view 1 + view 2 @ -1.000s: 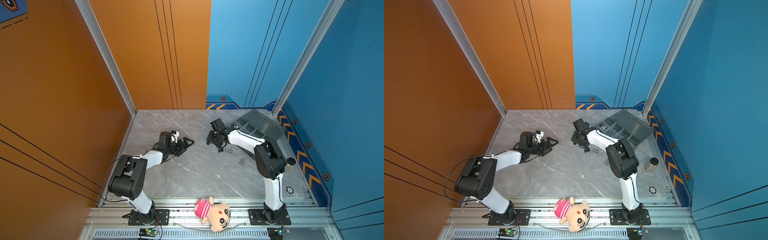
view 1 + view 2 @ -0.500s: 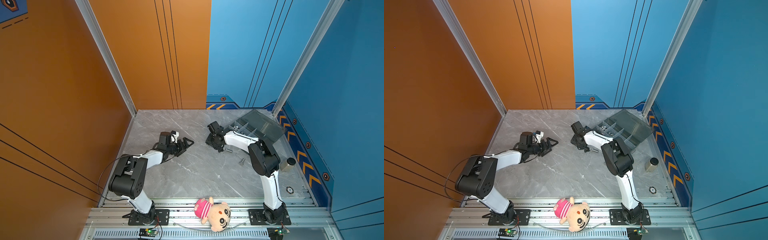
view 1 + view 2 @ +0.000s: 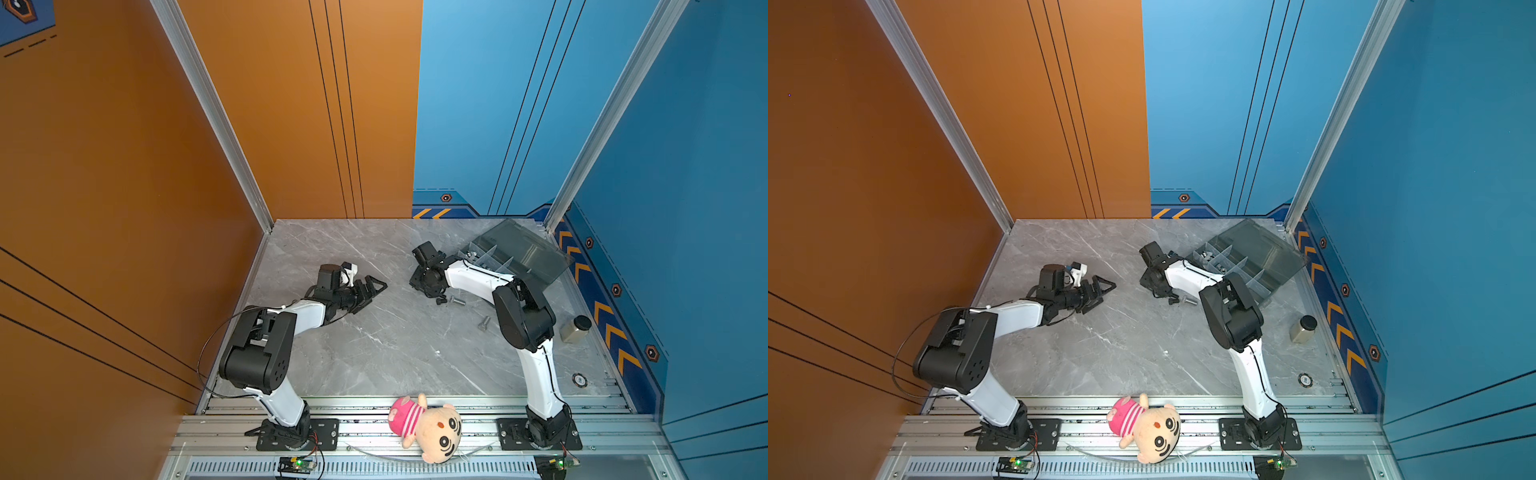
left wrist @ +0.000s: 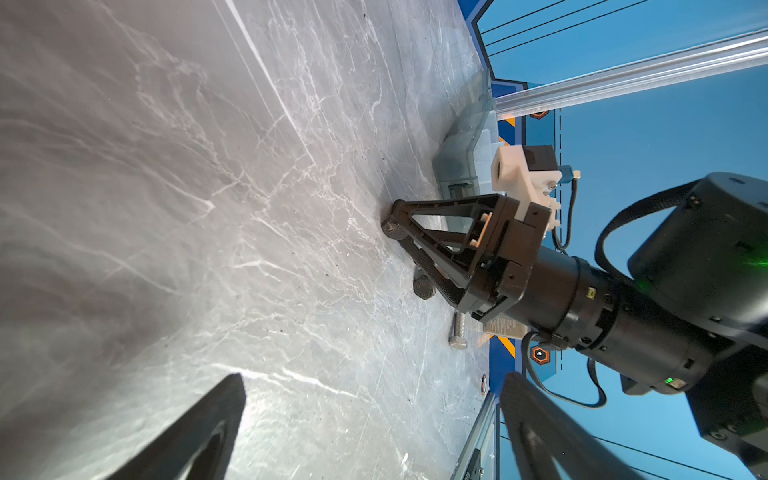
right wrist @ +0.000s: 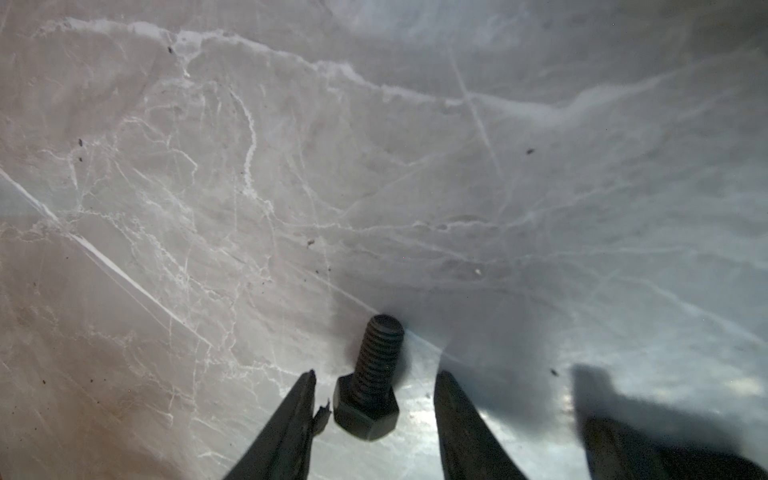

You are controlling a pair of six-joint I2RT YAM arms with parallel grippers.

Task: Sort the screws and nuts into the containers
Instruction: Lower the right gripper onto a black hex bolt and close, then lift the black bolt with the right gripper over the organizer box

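right end effector [image 5: 376, 373]: low at the counter [image 5: 291, 187], fingers apart and gripping nothing; a gap shows on each side of the black screw.
black screw [image 5: 373, 380]: lies on its side on the counter, its hex head between the two fingers and its threaded shank reaching out past the fingertips.
why so: straddling the head lets the fingers close on its flat sides. by my judgement a pick is being set up, not yet made.
organizer box [image 3: 523, 249]: lid up, just behind the right end effector's wrist, so the carry should be short.
silver screws [image 3: 457, 300]: loose on the counter near the right end effector, outside its fingers.
left end effector [image 3: 374, 291]: open and empty, low over the counter, well apart from the screws, likely kept clear of the other arm.
risk: the screw may roll or twist as the fingers close.
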